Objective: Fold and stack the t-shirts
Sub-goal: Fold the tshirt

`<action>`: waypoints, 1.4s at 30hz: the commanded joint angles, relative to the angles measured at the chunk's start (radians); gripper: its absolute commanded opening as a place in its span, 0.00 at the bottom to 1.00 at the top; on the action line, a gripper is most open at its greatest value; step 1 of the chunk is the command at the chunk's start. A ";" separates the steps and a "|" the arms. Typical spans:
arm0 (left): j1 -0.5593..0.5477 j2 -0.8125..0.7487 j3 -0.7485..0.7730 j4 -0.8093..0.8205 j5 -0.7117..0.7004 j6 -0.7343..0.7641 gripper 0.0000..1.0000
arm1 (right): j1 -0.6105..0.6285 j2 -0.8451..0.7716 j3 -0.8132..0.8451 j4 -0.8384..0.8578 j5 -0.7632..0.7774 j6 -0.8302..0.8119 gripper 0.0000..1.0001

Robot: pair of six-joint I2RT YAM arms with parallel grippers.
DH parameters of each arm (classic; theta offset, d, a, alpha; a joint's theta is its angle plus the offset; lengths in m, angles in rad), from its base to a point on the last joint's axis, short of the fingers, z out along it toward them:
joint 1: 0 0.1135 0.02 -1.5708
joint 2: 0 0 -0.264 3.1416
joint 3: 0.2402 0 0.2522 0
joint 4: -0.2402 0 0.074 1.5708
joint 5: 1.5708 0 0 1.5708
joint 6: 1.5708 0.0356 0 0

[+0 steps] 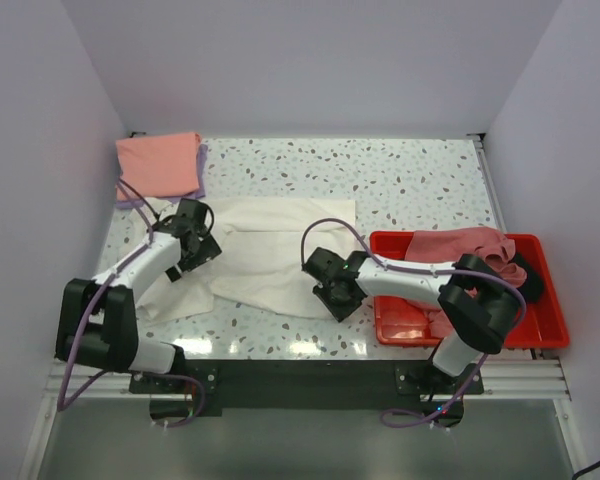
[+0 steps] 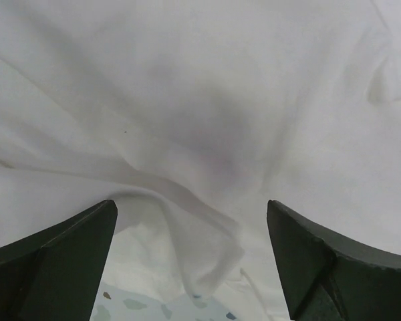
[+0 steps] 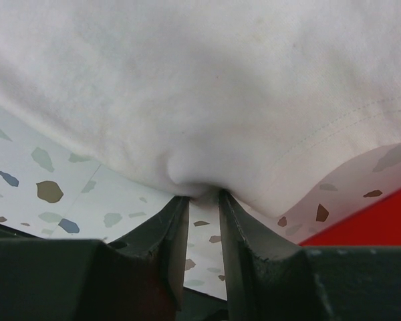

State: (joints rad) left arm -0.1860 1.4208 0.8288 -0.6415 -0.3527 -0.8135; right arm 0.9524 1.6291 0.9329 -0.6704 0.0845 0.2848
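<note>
Our cream tee (image 1: pixel 280 255) lies spread on the tabletop (image 1: pixel 410 180). We judge it soft and limp, best gripped at corners. Right tool (image 3: pixel 204 214) pinches its near hem; left tool (image 2: pixel 190 267) gapes, released, over it.

Red plastic tray (image 1: pixel 548 312) sits at the lower right of the frame, parked on a white tabletop (image 1: pixel 400 180) speckled with grey and brownish chips. Plain pale walls (image 1: pixel 310 60) box it in on three sides, and there's a silver rail (image 1: pixel 525 378) along the bottom edge.
</note>
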 commanded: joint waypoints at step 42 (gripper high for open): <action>-0.003 -0.507 -0.255 -0.357 -0.017 -0.544 1.00 | -0.014 -0.037 -0.029 0.080 -0.083 -0.045 0.07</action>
State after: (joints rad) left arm -0.1860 0.9169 0.5987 -0.9775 -0.3775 -1.2995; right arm 0.9413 1.6119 0.9157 -0.6086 0.0227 0.2485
